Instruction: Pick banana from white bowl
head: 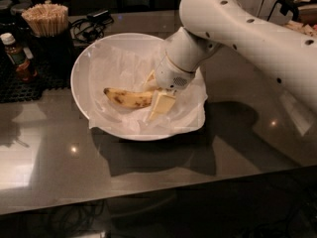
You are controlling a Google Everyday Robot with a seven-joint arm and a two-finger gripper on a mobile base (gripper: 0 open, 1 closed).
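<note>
Jaws at banana (128,98) end in white bowl (85,66) — bottle (15,56) nearby

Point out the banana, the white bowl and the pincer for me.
banana (126,98): camera view, mid-body.
white bowl (78,78): camera view, bare left rim.
pincer (151,97): camera view, its middle, in bowl at banana's right end.
</note>
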